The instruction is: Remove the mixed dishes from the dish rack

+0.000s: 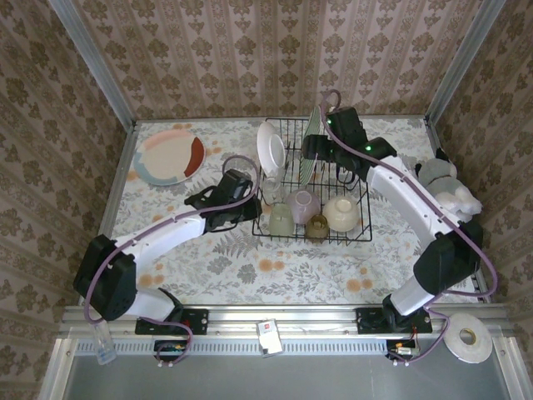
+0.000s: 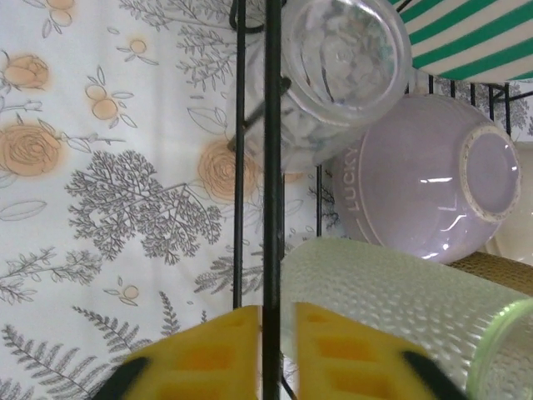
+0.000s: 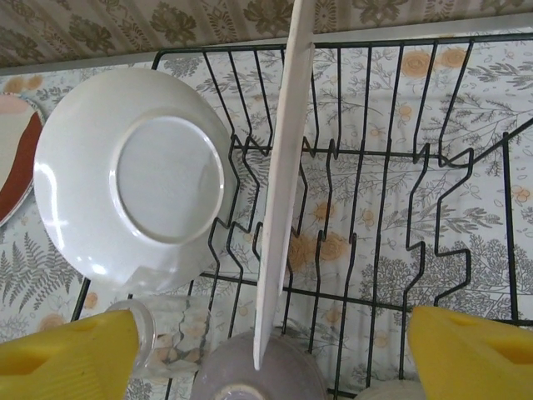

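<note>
Right gripper (image 3: 271, 337) jaws wide, empty, straddling an upright plate (image 3: 279, 192) in the dish rack (image 1: 286, 154) slots; white plate (image 3: 133, 175) leans just beside it, so a skewed closure may knock it over. Left gripper (image 2: 271, 358) at rack's left edge, jaws nearly closed w/ a rack wire (image 2: 271, 167) between; pinched or not, cannot tell; a pull there could drag the rack and topple the textured tumbler (image 2: 391, 304) standing inside. Open table (image 1: 250, 267) left of rack, bar one reddish plate (image 1: 171, 157).

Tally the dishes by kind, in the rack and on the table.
Plates: 3 (white plate, green-striped plate, reddish plate)
Bowls: 2 (lilac bowl, cream bowl)
Tumblers: 2 (clear tumbler, pale green tumbler)
Cups: 1 (amber cup)
Total: 8
</note>
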Controlling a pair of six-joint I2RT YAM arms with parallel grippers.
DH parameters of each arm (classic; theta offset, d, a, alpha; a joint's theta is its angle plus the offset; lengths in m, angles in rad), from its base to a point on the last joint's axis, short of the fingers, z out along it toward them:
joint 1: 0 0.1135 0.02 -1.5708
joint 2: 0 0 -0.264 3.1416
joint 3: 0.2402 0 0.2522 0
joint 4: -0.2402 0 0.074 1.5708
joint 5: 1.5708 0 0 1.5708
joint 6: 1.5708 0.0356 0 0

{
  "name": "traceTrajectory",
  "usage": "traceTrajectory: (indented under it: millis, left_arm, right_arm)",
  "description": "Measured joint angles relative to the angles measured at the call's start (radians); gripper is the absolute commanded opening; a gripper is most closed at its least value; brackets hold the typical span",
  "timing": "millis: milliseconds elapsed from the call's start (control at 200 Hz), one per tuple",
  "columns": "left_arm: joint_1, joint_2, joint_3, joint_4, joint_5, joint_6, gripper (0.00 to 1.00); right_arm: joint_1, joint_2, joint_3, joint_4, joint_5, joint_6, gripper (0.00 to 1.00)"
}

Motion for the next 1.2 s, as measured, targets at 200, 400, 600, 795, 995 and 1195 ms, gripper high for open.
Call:
traceTrajectory:
  millis: [200, 400, 600, 795, 995, 1195]
  left_arm:
    - [0.005, -0.098, -0.024, -0.076, -0.063, 0.009, 0.92]
    - [0.079, -0.293, -0.022, -0.129, -0.115, 0.106, 1.00]
    - [0.214, -0.481, -0.032, -0.095, -0.013, 0.232, 1.00]
    - [0.291, -0.626, -0.033, -0.087, 0.097, 0.327, 1.00]
    - [0.349, -0.669, -0.033, -0.112, 0.153, 0.376, 1.00]
    - [0.360, -0.676, -0.033, -0.160, 0.187, 0.419, 1.00]
  right_arm:
    - [0.000, 0.036, 0.038, -0.002, 0.025, -0.005, 0.68]
    - [0.000, 0.089, 0.097, -0.016, 0.055, -0.013, 0.56]
    - [0.000, 0.147, 0.140, -0.018, 0.073, -0.020, 0.45]
    - [0.000, 0.186, 0.174, -0.029, 0.093, -0.019, 0.32]
    - [0.022, 0.206, 0.180, -0.035, 0.159, -0.018, 0.25]
    - [0.054, 0.215, 0.195, -0.037, 0.209, -0.002, 0.13]
